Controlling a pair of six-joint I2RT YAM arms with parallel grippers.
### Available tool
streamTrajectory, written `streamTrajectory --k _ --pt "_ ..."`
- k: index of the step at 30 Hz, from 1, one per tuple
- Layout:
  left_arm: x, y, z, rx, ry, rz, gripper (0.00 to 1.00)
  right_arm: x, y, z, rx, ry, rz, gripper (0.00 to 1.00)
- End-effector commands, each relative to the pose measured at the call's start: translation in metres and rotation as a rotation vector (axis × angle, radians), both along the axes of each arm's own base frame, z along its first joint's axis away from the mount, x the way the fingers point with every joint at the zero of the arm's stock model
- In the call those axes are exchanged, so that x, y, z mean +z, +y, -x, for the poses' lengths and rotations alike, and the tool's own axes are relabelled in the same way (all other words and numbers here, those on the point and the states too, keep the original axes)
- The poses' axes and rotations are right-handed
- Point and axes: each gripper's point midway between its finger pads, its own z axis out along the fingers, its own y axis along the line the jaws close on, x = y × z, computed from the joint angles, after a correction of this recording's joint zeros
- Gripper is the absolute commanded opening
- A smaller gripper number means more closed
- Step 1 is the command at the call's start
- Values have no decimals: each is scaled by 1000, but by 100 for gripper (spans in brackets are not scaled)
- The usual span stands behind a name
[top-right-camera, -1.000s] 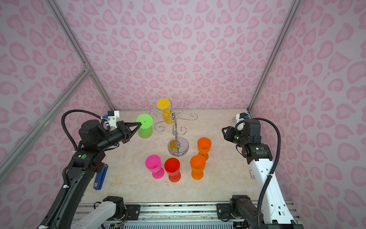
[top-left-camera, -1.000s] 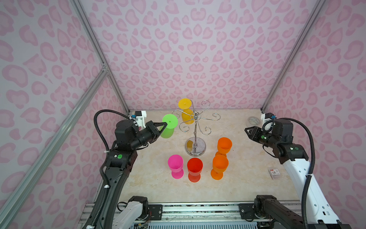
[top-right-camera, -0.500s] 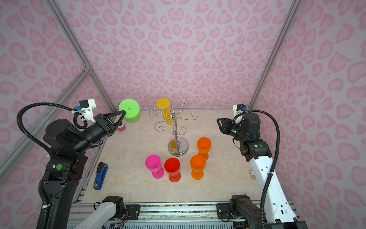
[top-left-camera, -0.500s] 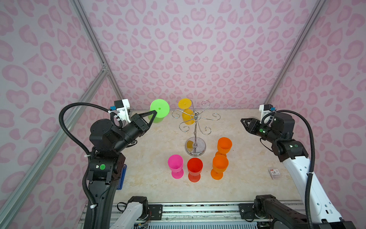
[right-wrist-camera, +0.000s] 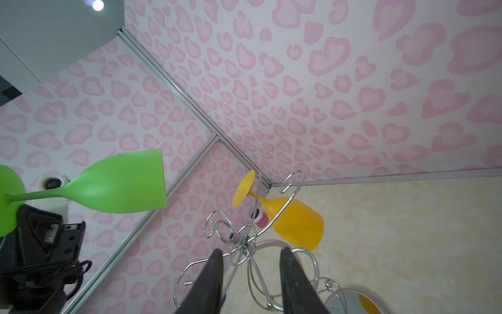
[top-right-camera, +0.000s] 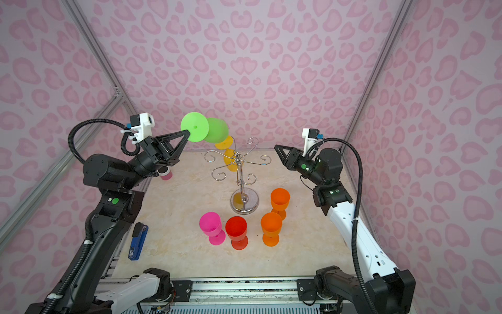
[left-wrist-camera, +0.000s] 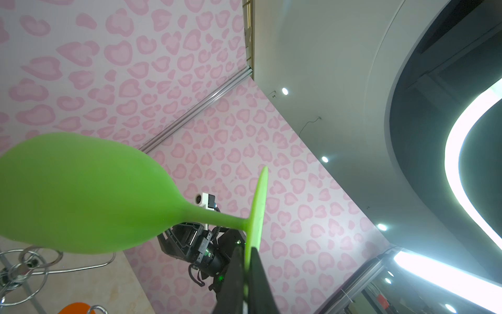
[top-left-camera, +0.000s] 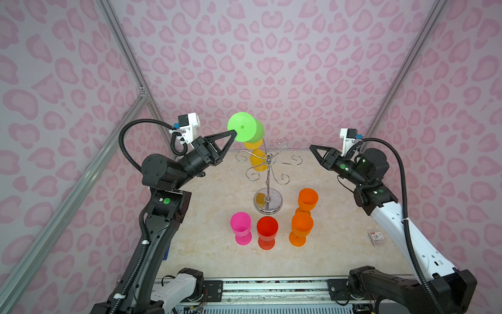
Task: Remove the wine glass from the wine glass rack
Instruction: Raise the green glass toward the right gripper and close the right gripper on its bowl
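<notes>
Your left hand (top-left-camera: 233,133) pinches the green glass (top-left-camera: 245,127) by its foot, clear of the rack (top-left-camera: 267,174); your right hand (right-wrist-camera: 251,250) gapes, empty.

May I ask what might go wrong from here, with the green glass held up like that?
The left end effector pinches the green glass only by its foot's edge, bowl sticking out sideways; it may pivot or slip. Lowering it could knock the yellow glass hanging on the wine glass rack.
</notes>
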Motion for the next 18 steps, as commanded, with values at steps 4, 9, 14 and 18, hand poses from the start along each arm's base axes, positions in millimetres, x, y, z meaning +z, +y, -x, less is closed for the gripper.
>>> streamTrajectory --k 4,9,14,18 --pt "30 -15 19 -182 -102 186 2 58 15 11 171 -218 -260 41" --pt "21 -38 7 -304 -43 279 2 69 20 8 276 -261 -392 44" --pt "8 -49 -8 -353 13 337 2 74 23 10 340 -288 -465 45" --pt "2 -58 -13 -378 36 348 2 73 22 10 344 -296 -471 46"
